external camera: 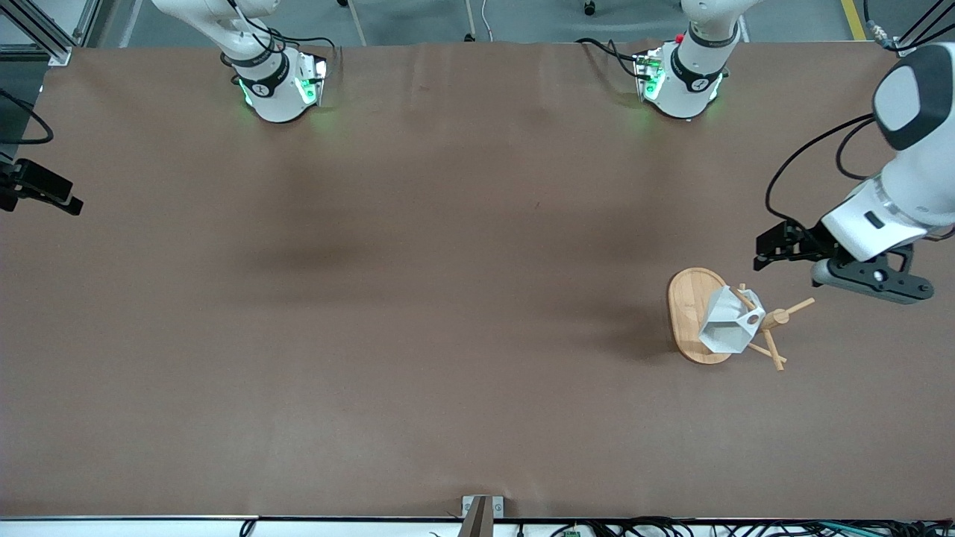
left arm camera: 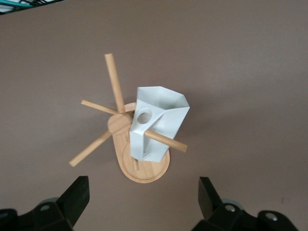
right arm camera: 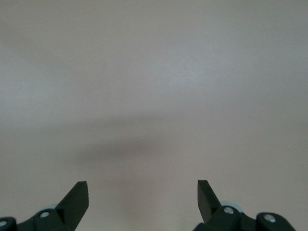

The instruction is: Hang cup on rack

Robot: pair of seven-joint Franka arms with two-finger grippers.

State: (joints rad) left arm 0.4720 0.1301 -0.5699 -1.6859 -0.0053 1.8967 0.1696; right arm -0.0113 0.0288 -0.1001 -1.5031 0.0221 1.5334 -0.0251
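The cup (external camera: 730,327) hangs on the rack (external camera: 690,313) already, at the lower right of the front view. In the left wrist view a peg (left arm camera: 166,140) sticks out past the cup's handle (left arm camera: 143,117), so it looks hooked on, tipped w/ its open top facing sideways. The job looks done, or v. close.

The left gripper (external camera: 772,250) is up in the air at the right of the front view, just beside the rack. Its fingers (left arm camera: 77,195) are spread wide w/ nothing between them.

The right gripper (right arm camera: 143,195) waits over bare table (right arm camera: 154,72). It is spread wide too, holding nothing. It can be seen at the left edge of the front view.

What could go wrong: the left arm is close to the pegs. If it swings low it may bump one & tip the rack, or knock the cup off. The cup also looks heavy on one side, so a small shake may slide it off the peg.
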